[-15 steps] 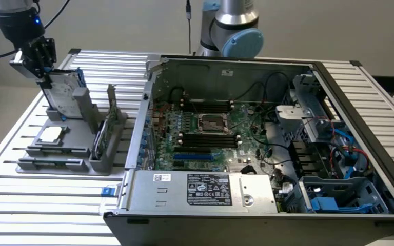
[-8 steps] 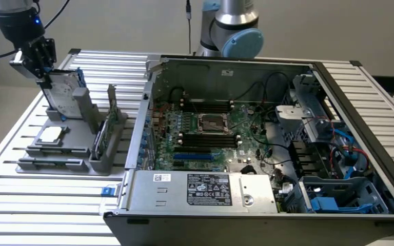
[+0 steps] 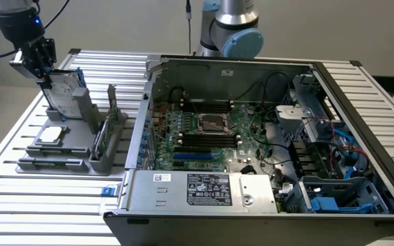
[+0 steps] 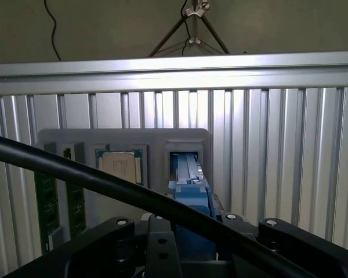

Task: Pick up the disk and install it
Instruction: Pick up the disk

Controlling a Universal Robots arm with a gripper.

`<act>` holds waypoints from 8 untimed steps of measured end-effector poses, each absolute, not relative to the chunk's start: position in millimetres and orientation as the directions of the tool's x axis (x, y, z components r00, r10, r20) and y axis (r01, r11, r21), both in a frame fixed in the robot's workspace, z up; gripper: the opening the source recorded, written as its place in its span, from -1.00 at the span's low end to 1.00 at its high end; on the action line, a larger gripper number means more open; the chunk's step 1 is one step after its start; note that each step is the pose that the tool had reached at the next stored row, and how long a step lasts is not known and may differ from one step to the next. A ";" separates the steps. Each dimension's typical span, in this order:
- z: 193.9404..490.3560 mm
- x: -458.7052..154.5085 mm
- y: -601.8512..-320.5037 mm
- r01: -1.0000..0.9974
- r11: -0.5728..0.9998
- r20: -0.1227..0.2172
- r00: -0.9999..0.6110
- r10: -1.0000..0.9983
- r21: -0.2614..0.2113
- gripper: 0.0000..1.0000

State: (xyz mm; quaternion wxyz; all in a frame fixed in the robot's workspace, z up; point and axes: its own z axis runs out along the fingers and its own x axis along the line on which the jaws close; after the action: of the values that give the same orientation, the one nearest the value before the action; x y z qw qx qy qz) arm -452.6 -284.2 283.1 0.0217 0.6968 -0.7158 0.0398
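Exterior view: the disk stands on edge in the rear slot of the grey holder. Its white label faces outward and its blue carrier frame shows along the far edge. Its long axis runs close to upright, leaning a little away from the holder's tall post. The lower end is in or just at the slot, though I cannot tell how deep it sits.

The end effector is directly above the holder's rear slot, at the disk's upper end. Its fingers look clamped on that end, one on each flat face. The disk therefore lies straight below the end effector, hanging along the fingers' own line.

In the wrist view the blue carrier runs from between the finger mounts towards the holder's slot, so the disk is seen end-on along its length.

On the holder beside that slot lies the small square chip. Beyond the chip, at the holder's other end, the green cards stand in their own slots, apart from the disk.

The holder rests on the ribbed table. The open computer case sits just beside the holder, on the exterior view's right. Judging from this, the disk must come clear of the slot along its long axis before it can travel towards the case.
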 end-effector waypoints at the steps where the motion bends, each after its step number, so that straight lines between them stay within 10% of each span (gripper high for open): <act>1: 283.1 -452.6 -284.2 -0.999 0.026 0.087 -0.028 -0.996 -0.027 -0.35; 8: 283.2 -452.6 -284.2 -0.999 0.026 0.087 -0.028 -0.996 -0.027 -0.35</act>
State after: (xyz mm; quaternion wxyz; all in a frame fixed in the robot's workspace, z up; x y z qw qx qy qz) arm -452.6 -284.2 283.2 0.0217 0.6968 -0.7158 0.0399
